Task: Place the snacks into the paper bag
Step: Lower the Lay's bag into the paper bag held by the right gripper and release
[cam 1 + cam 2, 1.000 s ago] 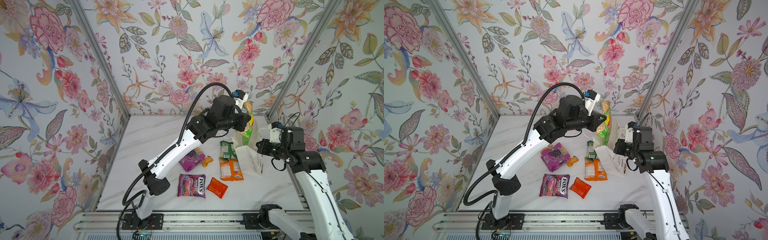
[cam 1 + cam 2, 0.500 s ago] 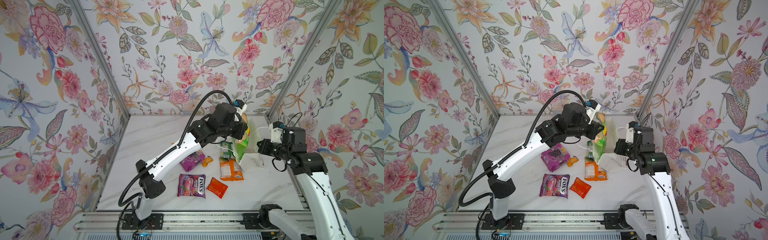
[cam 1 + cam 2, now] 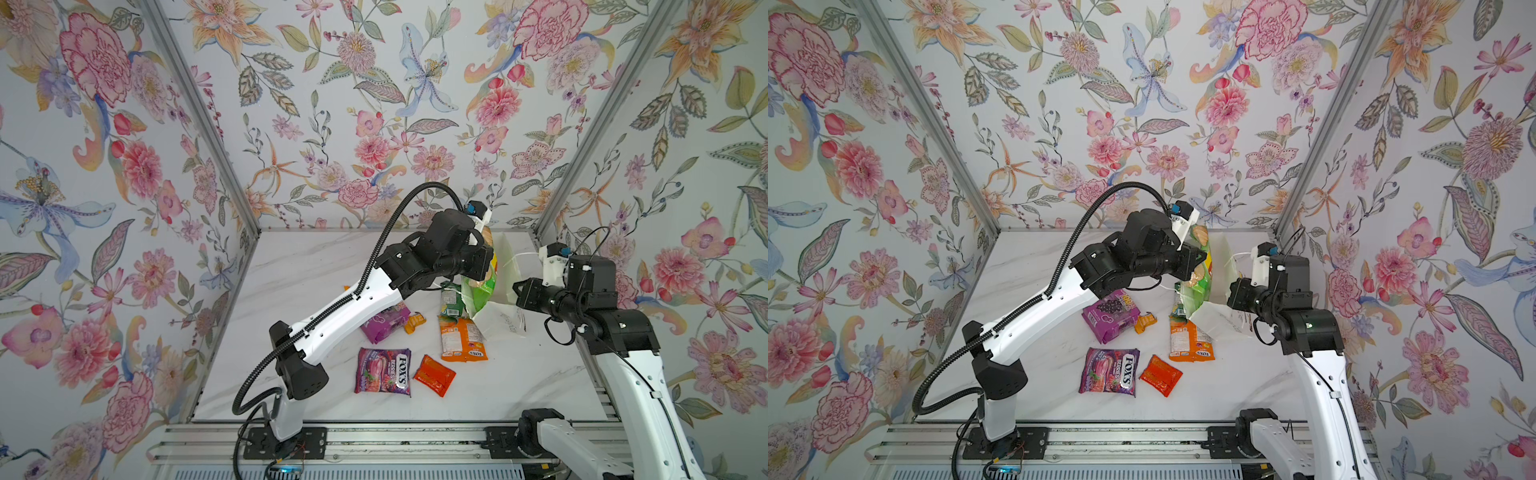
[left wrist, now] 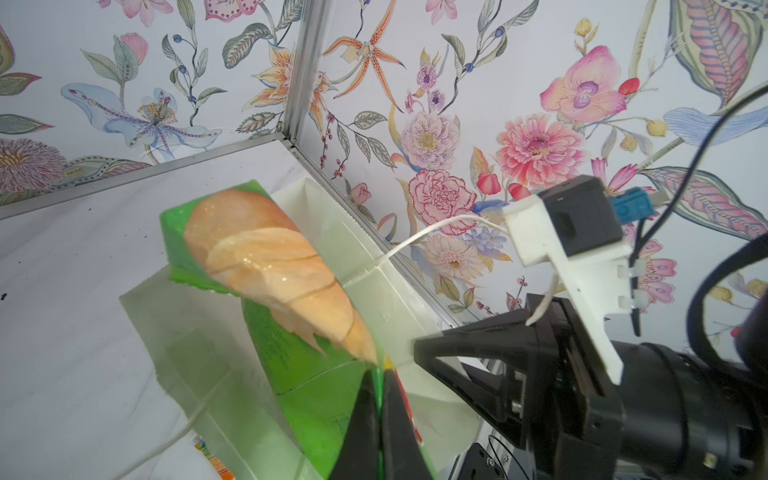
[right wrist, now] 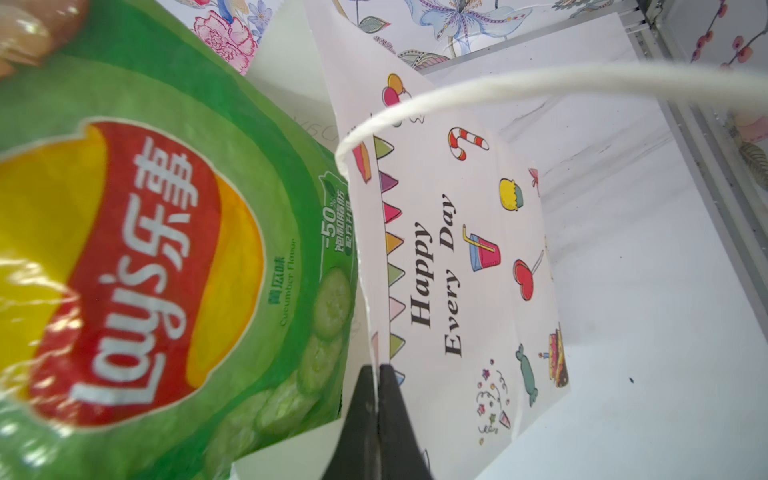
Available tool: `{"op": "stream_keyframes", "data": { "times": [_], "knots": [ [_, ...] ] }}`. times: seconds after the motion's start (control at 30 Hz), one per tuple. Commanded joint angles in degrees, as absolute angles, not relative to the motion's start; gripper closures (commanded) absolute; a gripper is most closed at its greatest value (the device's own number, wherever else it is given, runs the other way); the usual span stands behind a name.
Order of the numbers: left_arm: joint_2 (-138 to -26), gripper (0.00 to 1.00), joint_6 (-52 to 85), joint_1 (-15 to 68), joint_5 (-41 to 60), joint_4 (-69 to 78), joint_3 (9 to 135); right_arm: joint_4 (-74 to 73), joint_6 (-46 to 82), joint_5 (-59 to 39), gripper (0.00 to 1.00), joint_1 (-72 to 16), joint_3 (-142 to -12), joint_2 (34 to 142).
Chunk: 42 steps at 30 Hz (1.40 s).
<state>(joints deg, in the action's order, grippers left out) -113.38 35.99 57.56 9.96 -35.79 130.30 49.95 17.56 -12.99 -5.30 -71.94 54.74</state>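
The left tool (image 4: 379, 376) is pinched shut on the flat edge of the Lay's packet (image 4: 266, 257), likely the surest hold on a light, puffy, slippery packet. The packet is half inside the paper bag (image 5: 457, 249) mouth. The right tool (image 5: 377, 370) is clamped on the bag's flimsy rim.

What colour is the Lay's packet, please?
The Lay's packet is light green with a red-and-yellow logo, clearest in the right wrist view.

A robotics test booth is pictured: a white marble-look counter (image 3: 291, 270) is boxed in by floral-papered panels (image 3: 353, 104) framed with aluminium posts (image 3: 199, 112), and a left arm (image 3: 345, 307) and right arm (image 3: 636, 374) are bolted to a slotted rail (image 3: 395, 440).
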Motion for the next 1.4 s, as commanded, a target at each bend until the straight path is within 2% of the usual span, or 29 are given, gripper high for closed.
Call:
{"op": "stream_keyframes", "data": {
  "times": [0.0,0.6,0.93,1.17,1.37],
  "knots": [
    [-117.2,1.00,35.9,57.7,7.5,-38.5,134.7,47.5,18.8,-14.7,1.00,-5.9,-71.6,54.0],
    [-124.8,1.00,35.7,56.9,0.0,-46.7,141.8,46.3,20.1,-14.3,1.00,-7.9,-70.6,54.7],
    [-127.3,1.00,36.6,56.8,2.4,-45.5,141.9,46.1,20.5,-12.6,1.00,-8.8,-70.9,55.2],
    [-127.4,0.94,36.8,57.0,4.0,-45.3,141.8,45.9,21.1,-10.3,1.00,-8.8,-69.9,54.9],
    [-125.7,0.76,36.5,57.0,2.3,-44.8,141.5,46.0,22.2,-8.1,1.00,-8.4,-69.1,55.3]
  ]
}}
